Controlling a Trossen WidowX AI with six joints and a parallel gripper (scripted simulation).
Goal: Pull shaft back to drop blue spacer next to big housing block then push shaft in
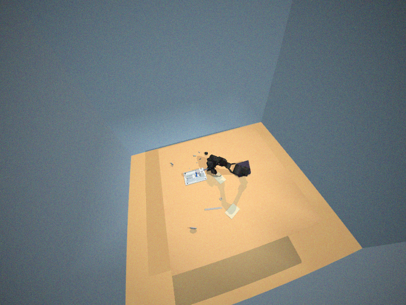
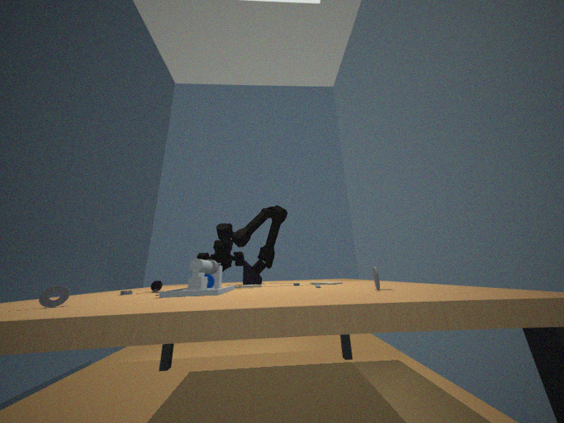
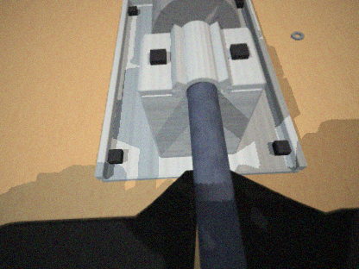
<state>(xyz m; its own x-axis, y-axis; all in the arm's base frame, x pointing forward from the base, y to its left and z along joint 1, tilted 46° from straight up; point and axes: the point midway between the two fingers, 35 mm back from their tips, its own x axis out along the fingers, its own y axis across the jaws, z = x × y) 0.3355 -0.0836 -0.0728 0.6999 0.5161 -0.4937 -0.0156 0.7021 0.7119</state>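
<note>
My gripper (image 3: 206, 178) is shut on the dark blue-grey shaft (image 3: 209, 138), just outside the white block (image 3: 156, 78) at the near end of the white base plate (image 3: 103, 147) (image 1: 186, 183). The shaft runs into the bore of this block. The blue spacer (image 1: 196, 174) (image 2: 209, 280) is below the level of the housing's white cylinder (image 2: 200, 265), off the shaft, low between the white supports on the base. Whether it touches the bottom is hard to tell. A big grey disc (image 3: 196, 15) stands behind the block in the wrist view. The shaft's far end is hidden.
A black cylinder (image 1: 206, 153) (image 2: 156, 286) and several small parts lie behind the housing. A grey ring (image 2: 44, 299) stands at the left in the exterior view. A grey bar (image 1: 212, 208), two pale squares and a standing disc (image 1: 193, 228) are on the table.
</note>
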